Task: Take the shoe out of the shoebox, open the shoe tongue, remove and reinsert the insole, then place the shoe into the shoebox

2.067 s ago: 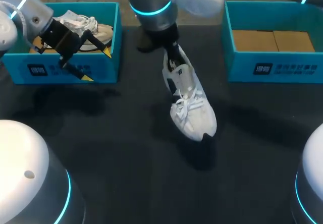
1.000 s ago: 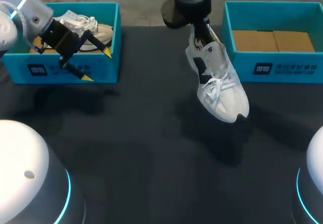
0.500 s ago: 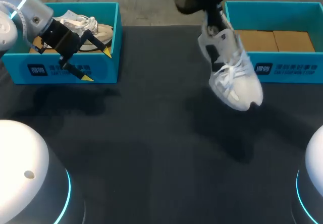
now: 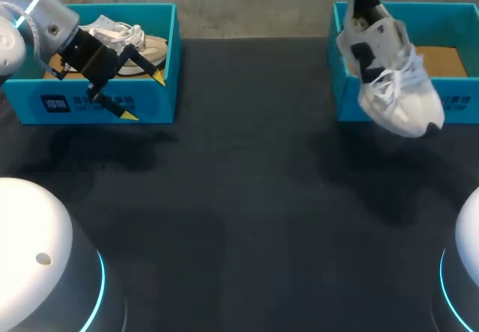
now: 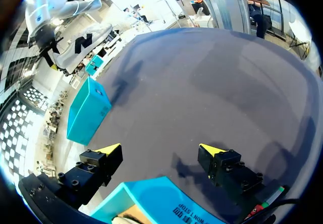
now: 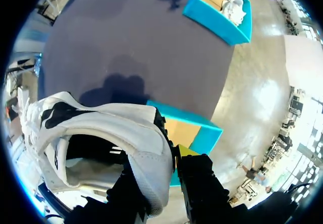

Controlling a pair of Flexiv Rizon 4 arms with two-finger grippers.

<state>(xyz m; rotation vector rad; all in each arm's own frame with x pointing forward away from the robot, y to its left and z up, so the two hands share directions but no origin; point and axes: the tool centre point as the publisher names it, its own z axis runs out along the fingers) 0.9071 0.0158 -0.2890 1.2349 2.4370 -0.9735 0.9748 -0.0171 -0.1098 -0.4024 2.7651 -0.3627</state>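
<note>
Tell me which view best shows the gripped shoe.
Head view: the whole white shoe hangs from the right gripper over the right shoebox's front wall. Right wrist view shows mainly its heel and opening; left wrist view shows it small, far off.

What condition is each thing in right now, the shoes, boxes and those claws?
white shoe: held aloft by its heel collar, toe tilted down.
right gripper: shut on white shoe.
right shoebox: open.
left shoebox: open, second shoe inside.
left gripper: open, holding nothing.

White shoe (image 4: 391, 78) (black side marks), teal shoebox (image 4: 458, 102), dark table (image 4: 224, 220), yellow-tipped fingers (image 4: 129, 114)
</note>
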